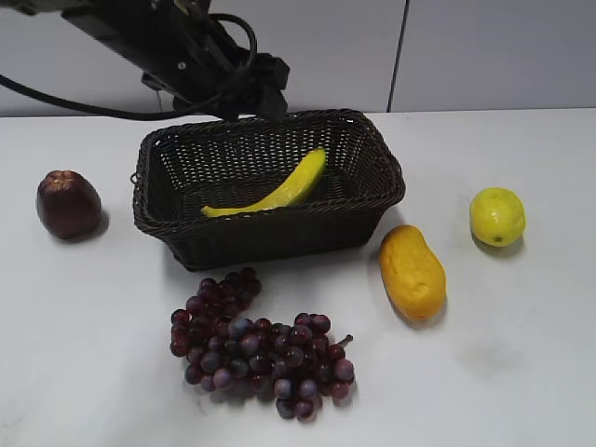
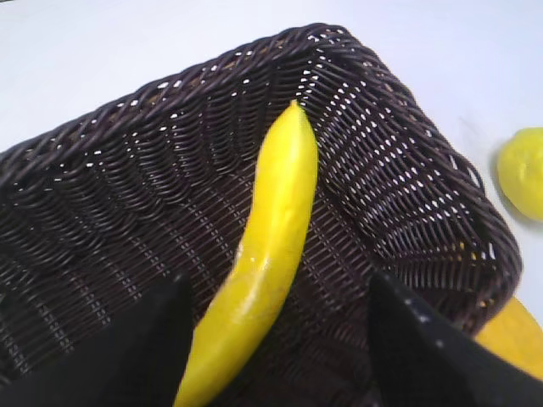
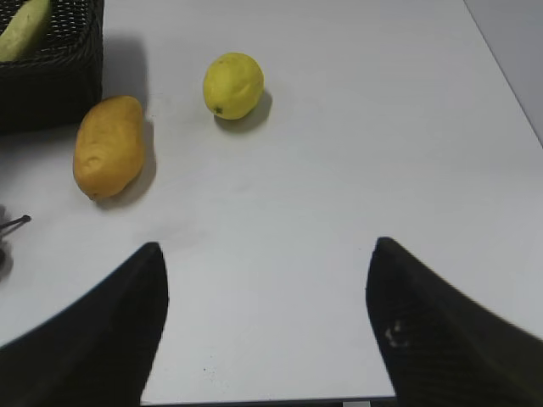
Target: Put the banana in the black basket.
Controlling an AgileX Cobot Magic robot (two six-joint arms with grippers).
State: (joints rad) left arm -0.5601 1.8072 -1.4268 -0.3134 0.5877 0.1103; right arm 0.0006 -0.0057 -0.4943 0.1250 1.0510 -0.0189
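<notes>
In the left wrist view the banana (image 2: 271, 254) runs off the bottom edge, so its lower end is unseen, and the black basket (image 2: 407, 161) is cut at the left and bottom. The lemon (image 2: 524, 172) is clipped by the right edge. In the right wrist view only a basket corner shows, and the right gripper (image 3: 267, 326) fingertips lie in the lower half of the frame.
</notes>
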